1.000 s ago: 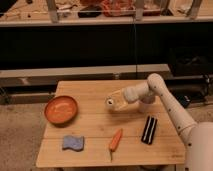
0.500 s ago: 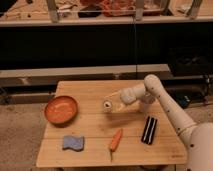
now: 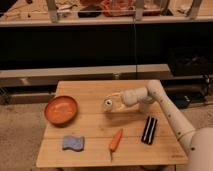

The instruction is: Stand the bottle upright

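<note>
The bottle (image 3: pixel 110 104) is small and pale beige, with a whitish round cap facing toward the camera. It is seen against the middle of the wooden table (image 3: pixel 85 92). My gripper (image 3: pixel 120 101) reaches in from the right on the white arm (image 3: pixel 160 102) and is shut on the bottle's body. I cannot tell whether the bottle touches the wood.
An orange bowl (image 3: pixel 61 110) stands at the table's left. A blue sponge (image 3: pixel 73 143) lies front left, an orange carrot (image 3: pixel 115 139) front middle, and a black rectangular block (image 3: pixel 148 130) front right. A dark shelf unit runs behind the table.
The gripper and the bottle have hardly moved. The bottle is still held in the gripper.
</note>
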Robot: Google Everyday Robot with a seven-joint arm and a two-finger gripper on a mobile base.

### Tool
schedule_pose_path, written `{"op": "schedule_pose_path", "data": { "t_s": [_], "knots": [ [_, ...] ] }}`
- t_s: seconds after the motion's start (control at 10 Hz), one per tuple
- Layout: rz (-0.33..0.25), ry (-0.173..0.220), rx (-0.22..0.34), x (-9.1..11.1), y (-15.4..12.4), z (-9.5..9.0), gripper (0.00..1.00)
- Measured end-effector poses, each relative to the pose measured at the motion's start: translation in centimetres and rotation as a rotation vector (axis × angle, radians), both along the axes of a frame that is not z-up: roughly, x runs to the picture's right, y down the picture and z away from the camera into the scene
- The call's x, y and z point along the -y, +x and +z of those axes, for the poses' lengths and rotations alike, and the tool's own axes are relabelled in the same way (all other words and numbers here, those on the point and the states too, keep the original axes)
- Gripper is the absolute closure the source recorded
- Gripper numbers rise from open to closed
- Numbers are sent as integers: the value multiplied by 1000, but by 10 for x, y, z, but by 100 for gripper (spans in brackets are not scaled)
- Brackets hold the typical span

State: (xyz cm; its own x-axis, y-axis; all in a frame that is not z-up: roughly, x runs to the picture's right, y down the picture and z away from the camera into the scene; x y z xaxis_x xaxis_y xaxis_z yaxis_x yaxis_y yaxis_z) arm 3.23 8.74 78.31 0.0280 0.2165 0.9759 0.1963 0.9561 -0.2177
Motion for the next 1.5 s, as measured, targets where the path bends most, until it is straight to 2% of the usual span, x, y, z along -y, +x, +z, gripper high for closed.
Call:
{"op": "schedule_pose_path", "data": {
  "t_s": [0.2,0.4,0.6,0.9,1.1,1.5],
  "knots": [
    [53,-9,-19,3,8,-7,99],
    [112,-14,-55,9,18,-26,99],
    [127,-27,-68,11,14,-39,99],
    [122,-72,-17,-1,-8,-54,99],
    [130,-102,3,-13,-21,-54,99],
    [180,-165,-3,-36,-20,-40,99]
  ]
}}
